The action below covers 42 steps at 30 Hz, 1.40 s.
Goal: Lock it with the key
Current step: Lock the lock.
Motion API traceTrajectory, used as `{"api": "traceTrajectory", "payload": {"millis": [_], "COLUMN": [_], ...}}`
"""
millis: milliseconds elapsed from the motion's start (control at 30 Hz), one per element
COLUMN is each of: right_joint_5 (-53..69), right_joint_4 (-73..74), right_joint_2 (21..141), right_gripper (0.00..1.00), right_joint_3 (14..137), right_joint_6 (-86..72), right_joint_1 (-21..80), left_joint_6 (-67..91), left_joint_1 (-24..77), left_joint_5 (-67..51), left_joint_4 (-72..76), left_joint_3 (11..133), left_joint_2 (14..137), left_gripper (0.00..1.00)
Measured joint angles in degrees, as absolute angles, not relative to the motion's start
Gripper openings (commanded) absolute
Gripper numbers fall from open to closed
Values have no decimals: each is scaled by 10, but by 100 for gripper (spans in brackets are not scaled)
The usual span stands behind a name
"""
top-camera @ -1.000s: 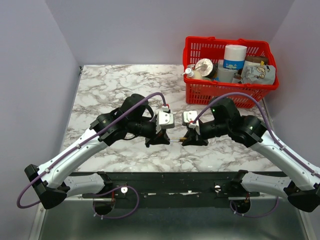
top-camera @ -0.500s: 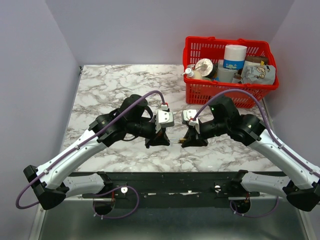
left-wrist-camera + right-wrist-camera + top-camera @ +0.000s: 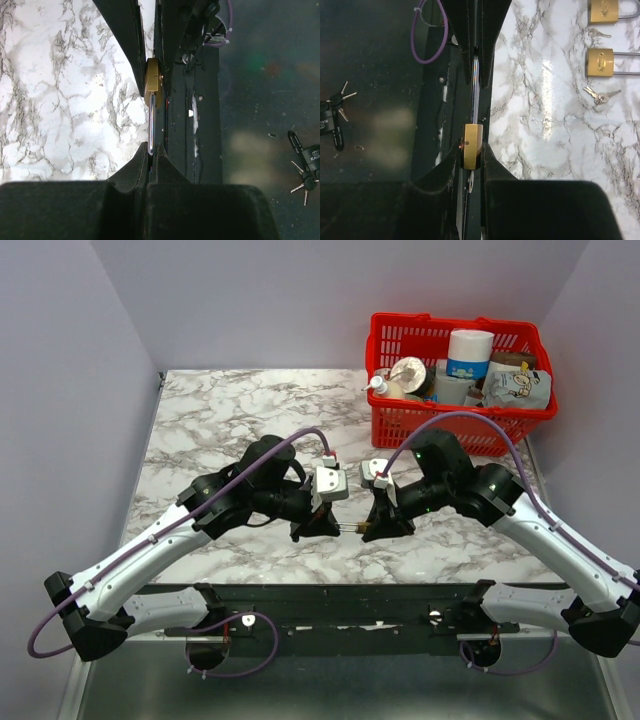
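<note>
1. The padlock (image 3: 471,145) is held in the air between the two grippers, over the near edge of the marble table (image 3: 220,410); its brass body is seen edge-on.
2. The right gripper (image 3: 378,527) is clamped on the brass body; the body is pinched between the two fingers (image 3: 449,167) in the right wrist view.
3. The silver shackle (image 3: 151,120) is seen running straight from the body toward the left arm; it is viewed edge-on, so whether it is latched cannot be told.
4. The left gripper (image 3: 318,525) is closed on the far end of the shackle; the tip is gripped between its fingertips (image 3: 135,165).
5. The two grippers are pointed at each other, near but apart, bridged by the shackle.
6. A key is seen in the held padlock; the keyhole is hidden.
7. Two spare brass padlocks (image 3: 600,62) are laid flat on the marble, well apart from the held one; small loose keys (image 3: 599,95) are laid just beside them.
8. A key bunch (image 3: 305,162) is seen on the dark surface below the table edge.
9. A red basket (image 3: 450,425) packed with bottles and packets is placed at the far right corner of the table.
</note>
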<state>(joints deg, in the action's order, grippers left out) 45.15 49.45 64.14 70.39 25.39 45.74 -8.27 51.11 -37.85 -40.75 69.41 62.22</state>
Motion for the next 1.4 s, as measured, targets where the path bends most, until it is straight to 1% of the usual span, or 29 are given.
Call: {"api": "traceTrajectory", "payload": {"millis": [200,533,567,633,667,733,767,800,867,900,1033,1233,1333,1367,1400], "right_joint_5": [453,459,459,458,458,452,452,452,451,451,444,435,431,430,429], "right_joint_4": [493,503,506,510,513,515,505,495,488,489,489,492,493,494,495], "right_joint_2": [642,652,653,652,652,650,649,648,642,638,620,626,630,630,630], "right_gripper": [1,1,8,21,29,39,52,56,61,61,60,44,24,12,6], "right_joint_3": [705,705,705,705,705,705,705,705,705,704,704,707,708,708,708], "right_joint_6": [236,194,192,192,193,196,201,204,209,213,221,227,229,230,229], "right_joint_1": [457,453,453,453,453,453,454,456,458,458,458,458,458,458,458], "left_joint_6": [-67,4,6,4,-1,-17,-23,-32,-53,-66,-107,-138,-140,-139,-139], "left_joint_1": [512,519,519,519,520,520,520,520,521,521,522,521,522,521,521], "left_joint_5": [-377,-381,-381,-382,-383,-384,-384,-384,-385,-385,-389,-395,-395,-393,-393], "left_joint_4": [-398,-362,-362,-362,-362,-362,-352,-343,-335,-335,-348,-372,-376,-376,-376], "left_joint_3": [689,666,666,666,666,666,666,665,665,665,665,665,665,665,665], "left_joint_2": [621,627,628,628,628,628,628,629,628,626,622,623,623,623,623], "left_gripper": [0,0,0,0,0,0,0,0,0,0,0,0,0,0,0]}}
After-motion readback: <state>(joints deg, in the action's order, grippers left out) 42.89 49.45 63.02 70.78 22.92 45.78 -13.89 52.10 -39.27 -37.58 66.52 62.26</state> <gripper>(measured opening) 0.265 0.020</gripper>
